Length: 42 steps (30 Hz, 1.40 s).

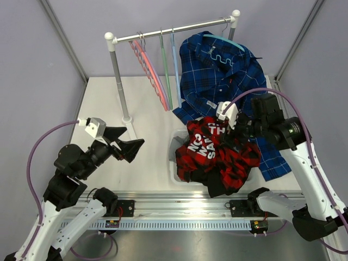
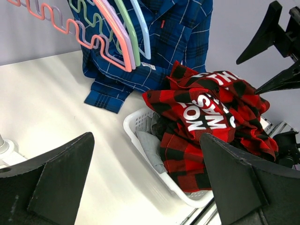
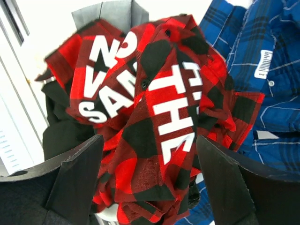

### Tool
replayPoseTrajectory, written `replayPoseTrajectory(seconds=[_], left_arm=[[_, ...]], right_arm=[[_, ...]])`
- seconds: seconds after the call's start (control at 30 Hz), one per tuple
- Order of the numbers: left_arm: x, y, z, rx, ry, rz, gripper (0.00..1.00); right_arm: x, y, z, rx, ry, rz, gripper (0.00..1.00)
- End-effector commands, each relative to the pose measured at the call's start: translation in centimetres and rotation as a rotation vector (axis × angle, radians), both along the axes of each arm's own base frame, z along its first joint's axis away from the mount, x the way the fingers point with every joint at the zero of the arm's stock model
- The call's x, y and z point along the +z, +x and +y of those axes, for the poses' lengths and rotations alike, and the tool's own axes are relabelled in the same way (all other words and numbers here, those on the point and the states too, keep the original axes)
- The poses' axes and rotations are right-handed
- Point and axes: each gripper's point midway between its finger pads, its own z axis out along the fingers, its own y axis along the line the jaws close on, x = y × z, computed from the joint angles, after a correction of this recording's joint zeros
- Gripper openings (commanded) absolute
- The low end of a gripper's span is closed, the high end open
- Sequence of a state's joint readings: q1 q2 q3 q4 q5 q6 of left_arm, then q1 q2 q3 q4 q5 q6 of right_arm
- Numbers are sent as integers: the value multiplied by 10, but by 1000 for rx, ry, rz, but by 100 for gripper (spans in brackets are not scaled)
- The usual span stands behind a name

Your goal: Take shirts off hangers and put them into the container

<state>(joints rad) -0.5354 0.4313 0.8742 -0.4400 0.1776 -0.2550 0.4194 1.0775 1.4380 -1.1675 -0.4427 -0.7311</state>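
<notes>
The red-and-black plaid shirt [image 1: 217, 155] with white lettering lies heaped on the white container [image 1: 175, 163], over a black shirt [image 1: 220, 185] and a grey shirt [image 2: 152, 147]. My right gripper [image 1: 238, 131] hangs above the heap's back middle. In the right wrist view it [image 3: 150, 187] is open, its fingers wide either side of the red cloth without pinching it. The blue plaid shirt [image 1: 217, 70] hangs on a teal hanger [image 1: 223, 41] and drapes onto the table. Left of the container, my left gripper [image 1: 130, 142] is open and holds nothing.
Bare pink [image 1: 149, 70], green [image 1: 165, 70] and blue [image 1: 175, 70] hangers hang on the white-and-steel rail [image 1: 174, 30]. Its left post [image 1: 120, 87] stands on the table behind my left gripper. Grey walls close in the table on three sides.
</notes>
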Motion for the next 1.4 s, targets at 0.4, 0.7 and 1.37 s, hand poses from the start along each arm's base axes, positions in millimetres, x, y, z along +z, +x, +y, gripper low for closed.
replayPoseTrajectory(seconds=[0.4,0.7,1.37], left_arm=[[-11,1,-6,-15,-55,20,99],[-35,1,-8,-16,-70,65,99],[-53,13,-9,17,-36,106,99]], right_arm=[[163,117,-16,-379,439,-244,99],[183,200,-37,-216,392,-359,96],[157,326,-61,-310,300,-498,84]])
